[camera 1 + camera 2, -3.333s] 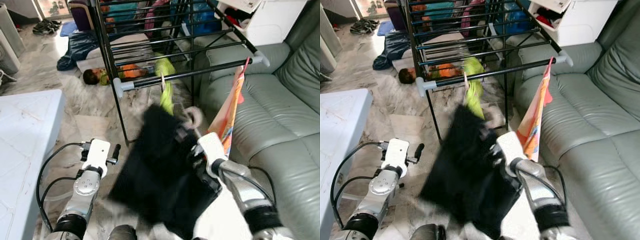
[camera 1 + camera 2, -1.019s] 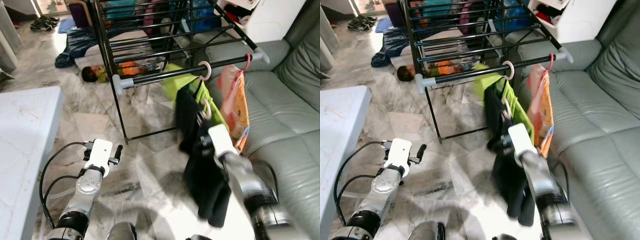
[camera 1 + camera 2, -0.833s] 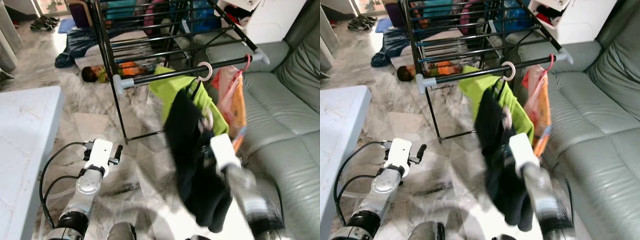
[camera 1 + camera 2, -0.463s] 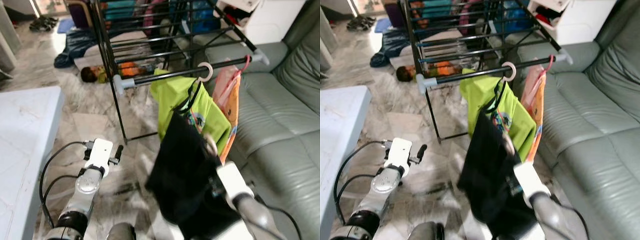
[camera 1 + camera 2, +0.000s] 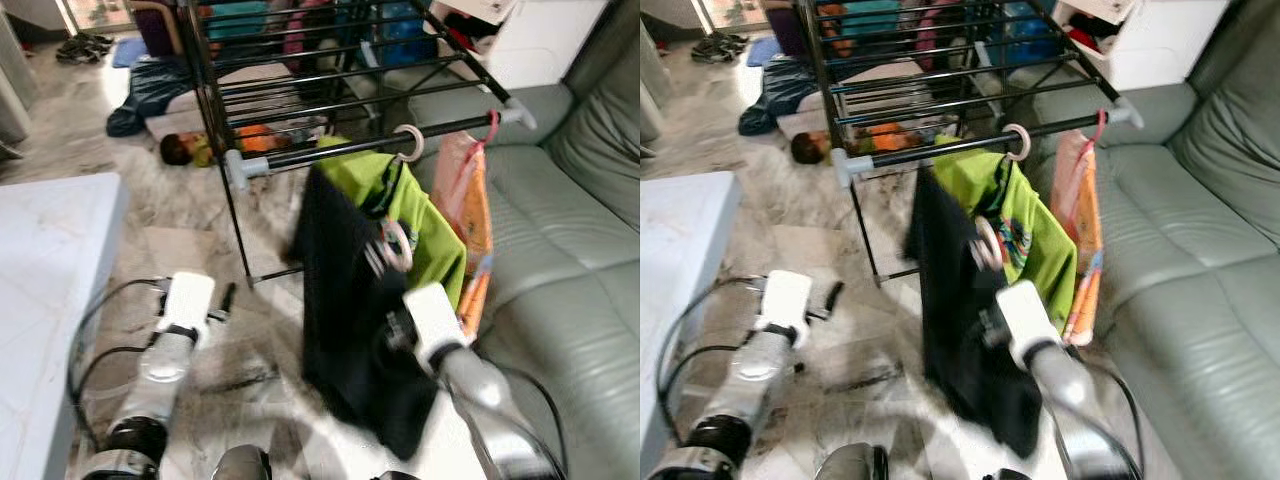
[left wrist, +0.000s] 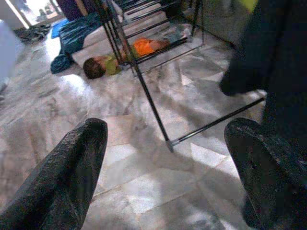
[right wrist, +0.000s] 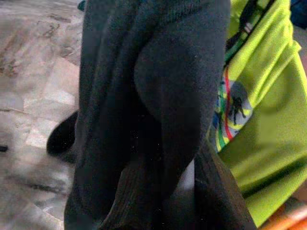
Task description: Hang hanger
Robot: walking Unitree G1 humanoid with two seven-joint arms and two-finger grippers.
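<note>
Right end effector (image 5: 400, 325) is grasping the hanger (image 5: 396, 245) draped in black garment (image 5: 345, 300), below the rail (image 5: 370, 148); hook needs lifting toward twelve o'clock. Left end effector (image 6: 163, 163) is idling, spread.

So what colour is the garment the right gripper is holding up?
Black garment, held by the right gripper; clearest in the left eye view.

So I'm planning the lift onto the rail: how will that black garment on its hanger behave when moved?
Probably floppy: the black garment drapes in loose folds below the right gripper. It likely swings, its edges being blurred. Its hanger hook looks rigid enough for the rail.
</note>
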